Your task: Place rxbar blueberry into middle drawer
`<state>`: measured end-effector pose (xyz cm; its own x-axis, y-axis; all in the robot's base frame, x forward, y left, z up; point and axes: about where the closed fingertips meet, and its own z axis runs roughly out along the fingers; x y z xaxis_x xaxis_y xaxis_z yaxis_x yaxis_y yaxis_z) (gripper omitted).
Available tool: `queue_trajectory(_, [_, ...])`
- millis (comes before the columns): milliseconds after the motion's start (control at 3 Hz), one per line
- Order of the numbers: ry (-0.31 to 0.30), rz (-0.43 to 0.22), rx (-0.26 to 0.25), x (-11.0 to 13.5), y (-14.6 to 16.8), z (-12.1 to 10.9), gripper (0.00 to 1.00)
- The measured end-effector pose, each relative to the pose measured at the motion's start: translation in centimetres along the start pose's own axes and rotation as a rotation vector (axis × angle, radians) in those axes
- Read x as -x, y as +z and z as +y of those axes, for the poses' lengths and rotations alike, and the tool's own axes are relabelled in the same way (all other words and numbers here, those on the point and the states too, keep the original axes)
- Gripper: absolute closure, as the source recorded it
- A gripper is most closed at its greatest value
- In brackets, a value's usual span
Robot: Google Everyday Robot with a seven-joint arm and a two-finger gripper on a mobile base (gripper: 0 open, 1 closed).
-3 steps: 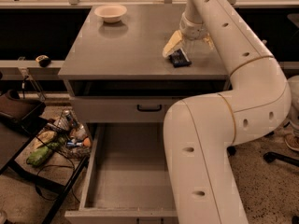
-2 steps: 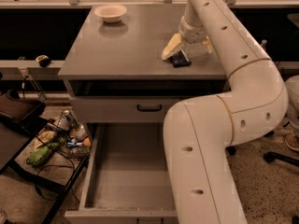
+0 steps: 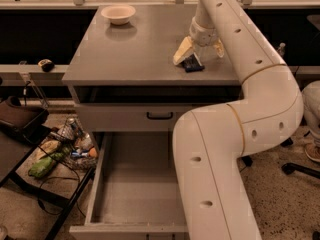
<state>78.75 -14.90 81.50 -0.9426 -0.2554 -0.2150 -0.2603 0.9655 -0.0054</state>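
Item 1: small flat dark-blue rxbar blueberry [image 3: 192, 63], lying on grey cabinet top [image 3: 135, 49], right side.
Item 2: my cream two-finger gripper [image 3: 198, 58], directly over bar, fingers spread wide, nothing clamped.
Item 3: wide grey metal middle drawer [image 3: 135, 184], pulled open, near, below.

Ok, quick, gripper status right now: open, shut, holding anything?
Gripper: open, low over the small dark blue wrapped snack bar lying on the grey cabinet top; holding nothing.
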Motion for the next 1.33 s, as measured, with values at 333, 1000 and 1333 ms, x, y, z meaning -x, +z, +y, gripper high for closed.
queue_trajectory(333, [0.0,-0.002,0.0,-0.07,-0.59,0.1,0.6])
queue_trajectory(1000, [0.0,-0.002,0.0,-0.07,-0.59,0.1,0.98])
queue_trajectory(1333, [0.0,-0.002,0.0,-0.07,-0.59,0.1,1.0])
